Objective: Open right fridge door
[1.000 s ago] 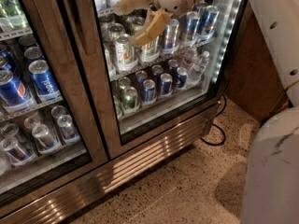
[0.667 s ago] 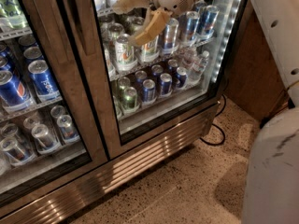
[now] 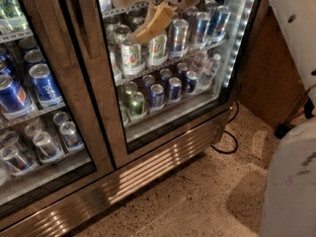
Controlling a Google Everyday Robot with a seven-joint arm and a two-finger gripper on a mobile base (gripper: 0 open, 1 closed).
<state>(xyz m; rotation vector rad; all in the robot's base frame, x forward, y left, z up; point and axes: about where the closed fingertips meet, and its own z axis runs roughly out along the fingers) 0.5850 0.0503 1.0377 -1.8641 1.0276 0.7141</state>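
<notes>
One tool (image 3: 141,9) before right fridge door (image 3: 170,116)

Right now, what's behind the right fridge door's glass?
Shelved cans, including 7UP, and clear bottles behind the right fridge door. The gripper, jaws open, at its top hides part of the upper shelf.

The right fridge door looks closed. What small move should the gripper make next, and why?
Probably shift the gripper left toward the dark vertical bar on the steel frame of the right fridge door. Its fingers are spread before the glass, holding nothing, and the door sits flush.
</notes>
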